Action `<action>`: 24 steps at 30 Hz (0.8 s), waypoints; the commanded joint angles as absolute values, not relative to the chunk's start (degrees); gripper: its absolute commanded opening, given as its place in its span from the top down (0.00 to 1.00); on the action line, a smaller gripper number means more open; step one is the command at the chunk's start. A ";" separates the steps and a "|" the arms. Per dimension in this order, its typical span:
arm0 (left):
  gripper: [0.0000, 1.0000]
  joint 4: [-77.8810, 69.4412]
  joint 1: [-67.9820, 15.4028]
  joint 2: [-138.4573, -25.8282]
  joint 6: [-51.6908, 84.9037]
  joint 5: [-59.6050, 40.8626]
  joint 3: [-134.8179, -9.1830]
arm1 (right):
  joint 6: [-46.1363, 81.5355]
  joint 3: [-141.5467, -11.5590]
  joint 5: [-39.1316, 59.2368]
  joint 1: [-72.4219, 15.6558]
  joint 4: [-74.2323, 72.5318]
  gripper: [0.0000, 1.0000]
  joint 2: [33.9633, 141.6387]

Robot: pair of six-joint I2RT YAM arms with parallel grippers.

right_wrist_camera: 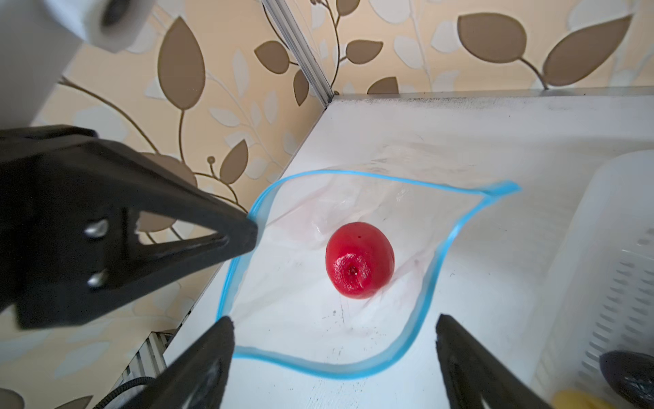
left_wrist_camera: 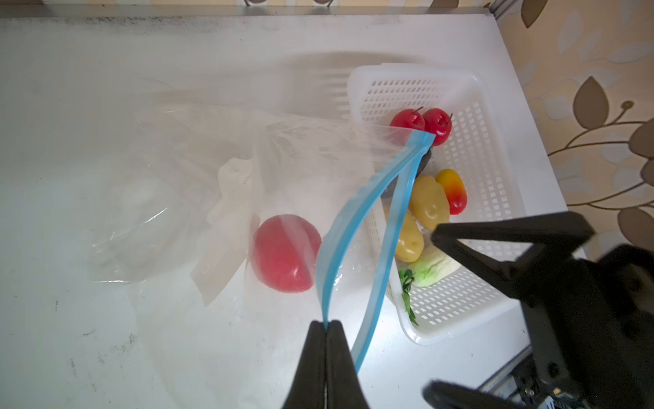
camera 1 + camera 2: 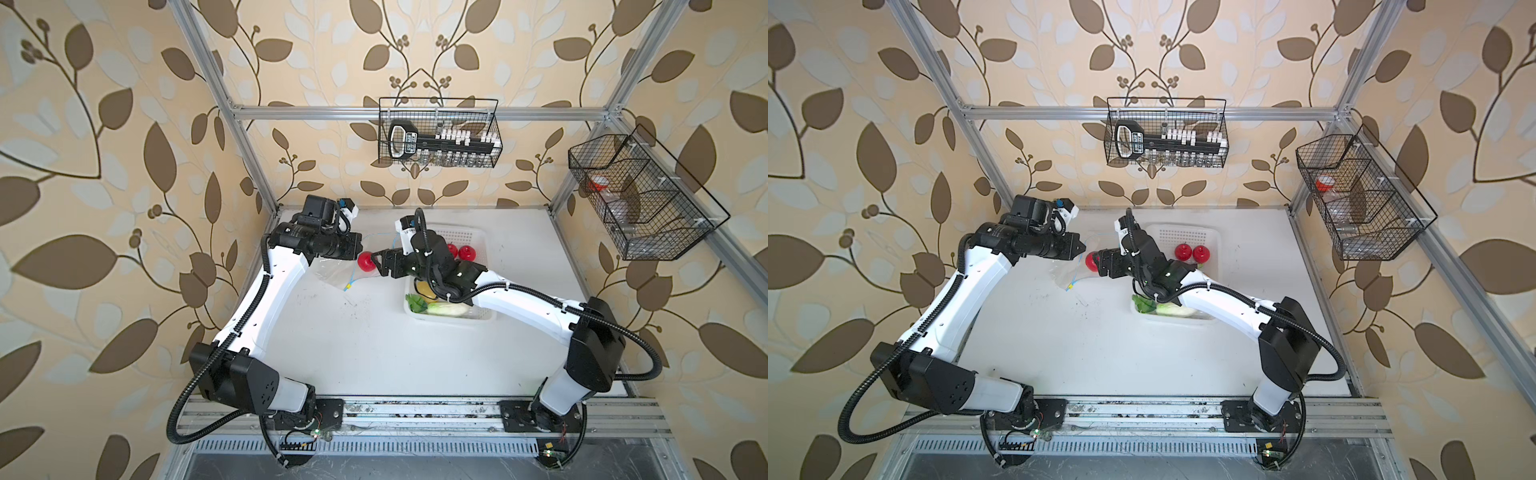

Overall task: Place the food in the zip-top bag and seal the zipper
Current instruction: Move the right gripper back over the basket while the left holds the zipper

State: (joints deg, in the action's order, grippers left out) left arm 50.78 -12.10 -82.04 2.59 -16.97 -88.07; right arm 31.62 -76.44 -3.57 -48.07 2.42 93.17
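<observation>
The clear zip-top bag (image 3: 332,272) lies at the back of the table, and its blue zipper (image 2: 357,209) is spread into a wide mouth. My left gripper (image 2: 326,324) is shut on one side of the zipper strip and holds it up. A yellow slider tab (image 3: 348,286) sits at the strip's near end. One red apple (image 1: 359,260) lies inside the bag. My right gripper (image 1: 334,318) hovers open over the mouth, holding nothing. In the white basket (image 3: 482,239) are two apples (image 3: 459,251), two potatoes (image 2: 430,202), a red-yellow fruit (image 2: 453,191), a cabbage (image 2: 433,265) and a partly hidden eggplant (image 1: 626,375).
The right forearm (image 3: 519,297) lies across the basket's near half. A black wire basket (image 3: 438,133) hangs on the back rail and another wire basket (image 3: 640,199) on the right wall. A metal frame post (image 3: 257,166) stands at the back left corner.
</observation>
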 commanded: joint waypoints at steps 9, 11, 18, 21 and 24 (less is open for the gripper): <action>1.00 52.96 -12.57 -86.32 4.93 -6.14 -100.43 | 31.90 -66.71 -4.39 -41.96 8.23 0.00 81.83; 1.00 53.99 -12.57 -86.39 5.19 -5.18 -102.79 | 32.08 -65.67 -4.44 -40.30 10.38 0.00 81.26; 1.00 60.61 -13.86 -88.11 3.89 -3.17 -110.25 | 32.52 -61.65 -4.35 -37.17 11.73 0.00 79.29; 1.00 59.52 -15.03 -87.12 1.93 0.84 -109.14 | 32.26 -60.92 -5.14 -36.83 12.04 0.00 79.11; 1.00 58.39 -15.03 -86.76 0.56 0.36 -105.42 | 32.51 -60.64 -5.04 -36.13 12.35 0.00 80.08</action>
State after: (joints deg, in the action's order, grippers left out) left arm 57.69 -14.79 -88.44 2.74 -1.26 -107.35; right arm 31.94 -61.30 -4.10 -36.71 11.38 80.68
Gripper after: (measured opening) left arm 0.049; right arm 0.998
